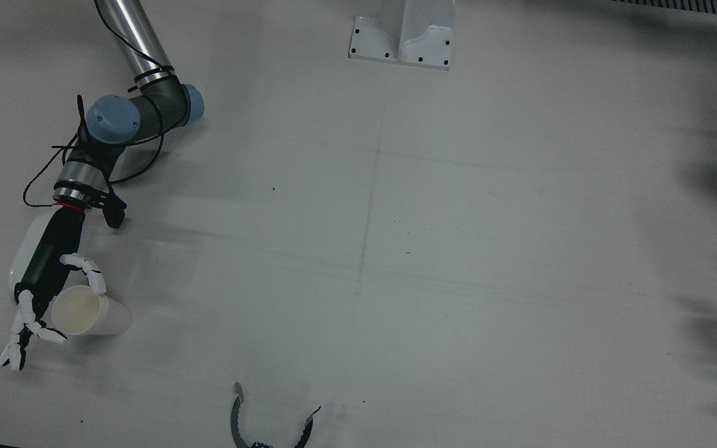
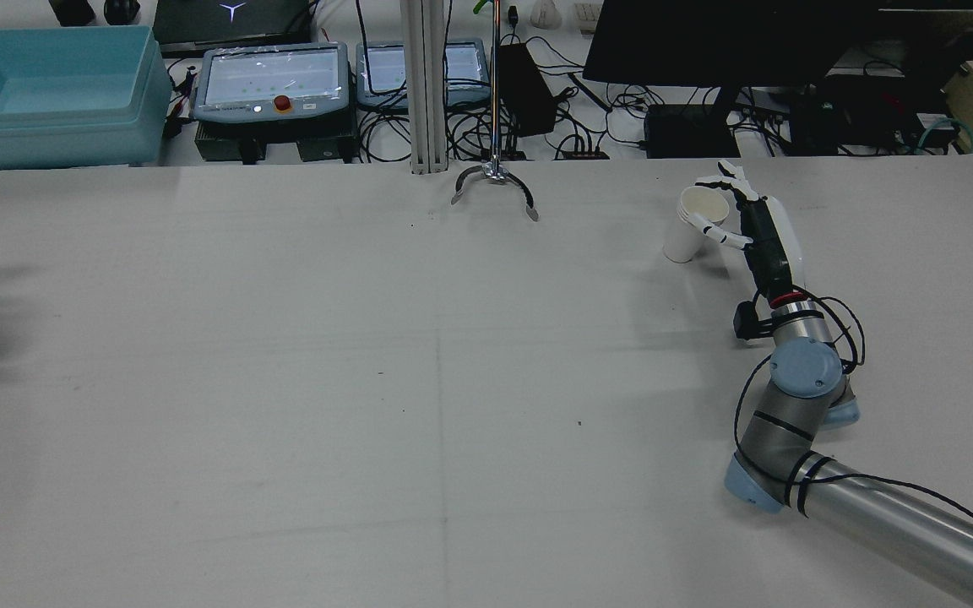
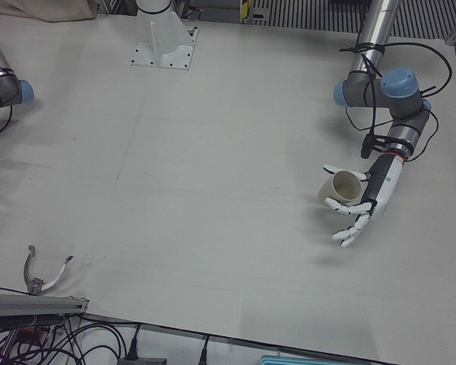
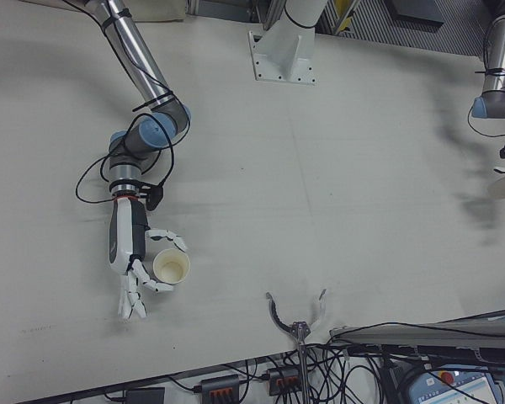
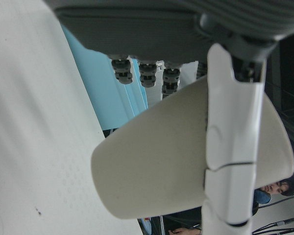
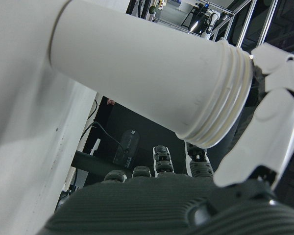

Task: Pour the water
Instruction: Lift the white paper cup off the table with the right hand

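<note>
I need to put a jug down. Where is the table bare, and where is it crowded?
The wide middle of the white table is bare, from the white pedestal base down to the metal claw. Crowded: the right robot hand around a white paper cup, and the left robot hand with a cream paper cup.

Each arm is a polished silver tube with dark grey joints capped in pale blue, and loose black cables loop along it. The right hand (image 1: pixel 38 292) has a black palm, a white back shell and white jointed fingers (image 4: pixel 133 296); a red ring marks its wrist.
</note>
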Tool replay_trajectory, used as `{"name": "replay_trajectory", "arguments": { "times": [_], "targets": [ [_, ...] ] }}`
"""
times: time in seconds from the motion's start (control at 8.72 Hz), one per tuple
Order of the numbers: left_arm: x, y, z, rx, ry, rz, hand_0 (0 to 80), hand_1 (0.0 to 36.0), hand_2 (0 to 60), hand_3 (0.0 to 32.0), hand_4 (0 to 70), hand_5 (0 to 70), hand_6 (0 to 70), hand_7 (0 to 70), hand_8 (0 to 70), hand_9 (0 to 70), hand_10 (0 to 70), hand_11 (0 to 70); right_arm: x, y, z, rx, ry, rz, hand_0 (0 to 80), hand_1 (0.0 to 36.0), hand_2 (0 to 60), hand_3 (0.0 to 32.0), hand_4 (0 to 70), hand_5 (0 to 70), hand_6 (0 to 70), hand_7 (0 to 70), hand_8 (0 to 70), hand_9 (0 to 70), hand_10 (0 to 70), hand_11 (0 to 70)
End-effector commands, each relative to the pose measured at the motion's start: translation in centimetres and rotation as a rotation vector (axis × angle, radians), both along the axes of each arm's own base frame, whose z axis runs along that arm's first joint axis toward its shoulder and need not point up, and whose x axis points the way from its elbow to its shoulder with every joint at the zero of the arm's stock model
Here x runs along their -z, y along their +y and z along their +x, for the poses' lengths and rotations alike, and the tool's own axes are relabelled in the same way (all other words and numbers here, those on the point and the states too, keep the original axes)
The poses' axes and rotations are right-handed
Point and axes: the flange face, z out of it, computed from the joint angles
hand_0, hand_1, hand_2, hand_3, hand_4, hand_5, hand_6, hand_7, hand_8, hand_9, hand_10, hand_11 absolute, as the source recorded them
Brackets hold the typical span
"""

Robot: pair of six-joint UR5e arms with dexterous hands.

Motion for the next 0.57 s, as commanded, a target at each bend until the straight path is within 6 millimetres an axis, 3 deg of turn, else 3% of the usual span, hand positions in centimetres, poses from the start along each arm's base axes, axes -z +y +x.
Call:
{"name": "replay_trajectory", "arguments": {
  "times": [0.0,0.23,0.46],
  "targets": [
    [-0.11,0.00,0.03,-0.001,-0.001,-0.002,66.8,20.3,0.0,0.0,59.6,37.7,11.0,22.1,6.7,11.6,6.1,10.4,-0.40,-0.10,-0.26,0.001,0.012,-0.009,43.5,14.4,28.0,1.0,10.3,26.5,5.3,14.7,0.0,1.5,0.0,0.0],
    [-0.51,0.10,-0.03,0.001,-0.003,-0.006,66.4,20.4,0.0,0.0,59.4,37.2,10.9,22.1,6.9,11.9,6.2,10.5,-0.22,-0.13,-0.46,0.004,0.012,-0.009,42.9,14.1,25.2,5.4,2.6,23.7,3.8,13.2,0.0,1.2,0.0,0.0],
    [-0.44,-0.16,0.10,0.001,-0.003,-0.003,66.4,20.5,0.0,0.0,58.8,37.2,10.9,22.0,7.0,12.0,6.2,10.5,0.13,-0.20,-0.99,0.010,0.013,-0.007,41.9,13.7,25.3,6.0,2.0,23.2,3.5,12.9,0.0,1.1,0.0,0.0]
  ]
}}
